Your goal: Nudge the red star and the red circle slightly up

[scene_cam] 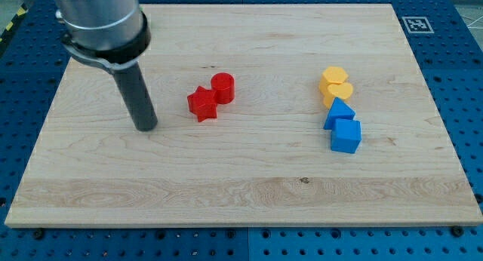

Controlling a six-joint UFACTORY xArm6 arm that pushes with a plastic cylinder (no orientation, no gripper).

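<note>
My tip (146,128) had no claw, so it held nothing. It stood at nine o'clock from the red star (202,104), apart. The red circle (223,88) touched the star at two o'clock.

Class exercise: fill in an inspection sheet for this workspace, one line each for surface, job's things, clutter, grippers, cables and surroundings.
Surface: pale wooden board, flat, with a small dark knot near the view's bottom.
Job's things: red star and red circle, touching, circle toward the view's upper right of the star.
Clutter: two yellow blocks and two blue blocks, stacked in a column at the view's right.
Grippers: none; my tip rests on the board, at the view's left of the star, apart from it.
Cables: nothing seen.
Surroundings: blue perforated table; printed marker.
</note>
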